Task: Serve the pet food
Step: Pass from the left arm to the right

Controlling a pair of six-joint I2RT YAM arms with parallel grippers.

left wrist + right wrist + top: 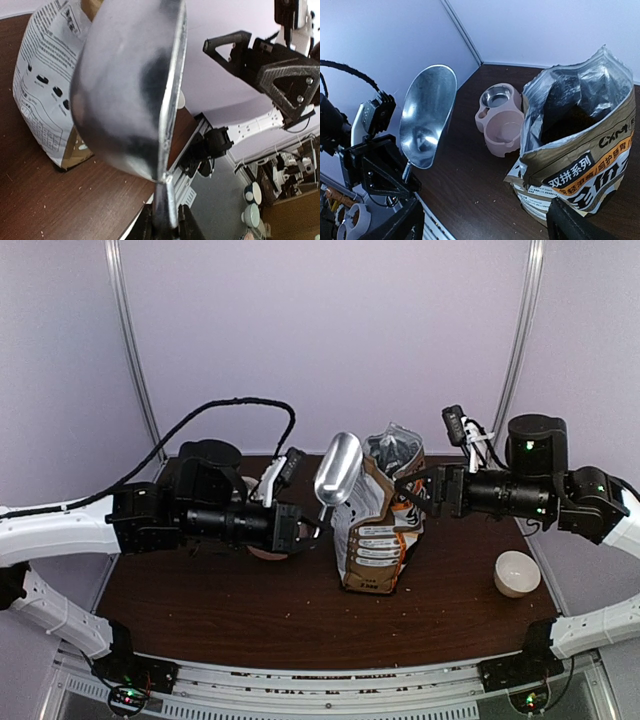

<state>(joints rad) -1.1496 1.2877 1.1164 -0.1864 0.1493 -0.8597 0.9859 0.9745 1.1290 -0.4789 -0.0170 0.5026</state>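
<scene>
with the left gripper [318,514] clamped on the empty scoop [338,468] and the right gripper [408,487] spread wide just right of the open bag [375,535], pass the scoop gently to the right gripper in front of the bag's mouth, where the pet food [570,114] seems to lie low and dark.

Shiny smooth metal scoop [427,117], glossy foil-lined bag [580,167], matt pink feeder [490,121], dark wood-grain table [470,185]
</scene>
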